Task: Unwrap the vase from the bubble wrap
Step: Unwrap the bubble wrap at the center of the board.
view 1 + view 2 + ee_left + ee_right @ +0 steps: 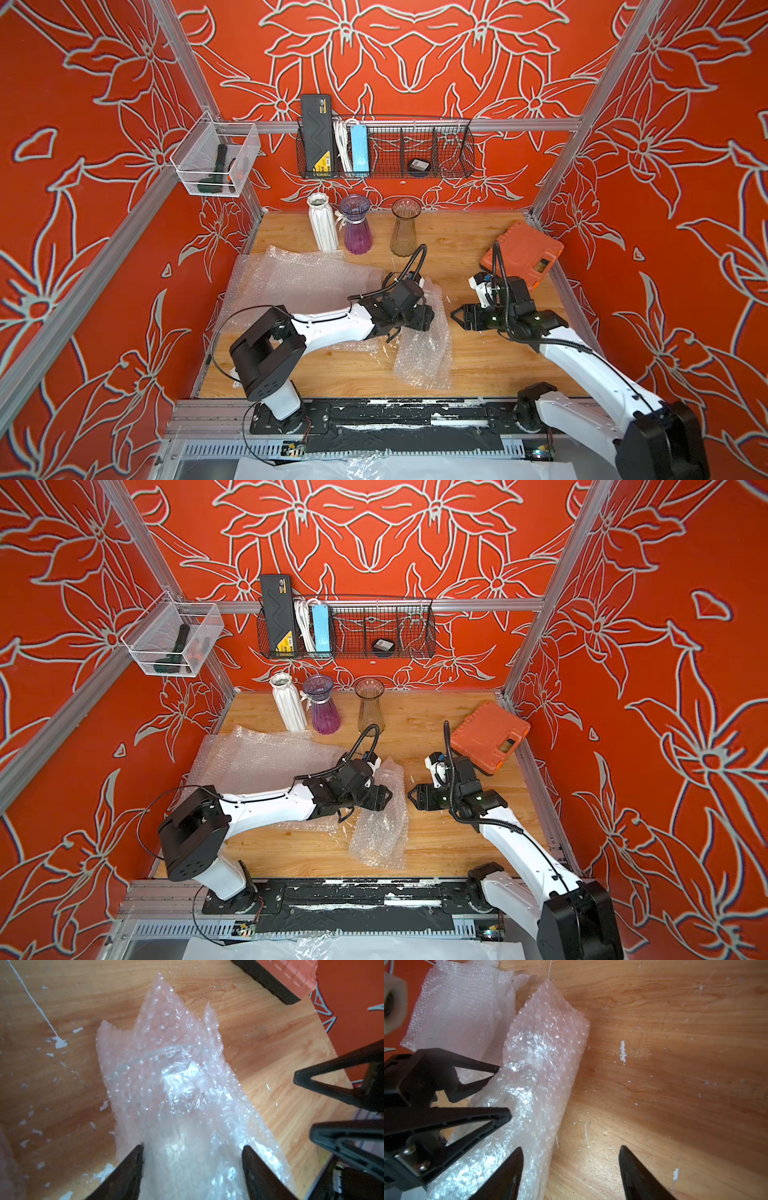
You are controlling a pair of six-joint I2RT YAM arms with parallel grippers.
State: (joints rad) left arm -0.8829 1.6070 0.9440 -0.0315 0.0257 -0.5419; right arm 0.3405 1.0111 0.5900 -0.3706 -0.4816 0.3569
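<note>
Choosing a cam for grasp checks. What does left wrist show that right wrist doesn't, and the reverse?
Left wrist only: a corner of the orange case and a rim-like ring showing through the wrapped bundle. Right wrist only, clearly: the loose bubble wrap sheets lying flat. Both: the bundle, the wooden table, the left gripper straddling the bundle and the open right gripper.

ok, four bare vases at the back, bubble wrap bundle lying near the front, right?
Not four, three: white vase, purple vase, amber vase at the back, as both top views show. The bubble wrap bundle does lie near the front.
</note>
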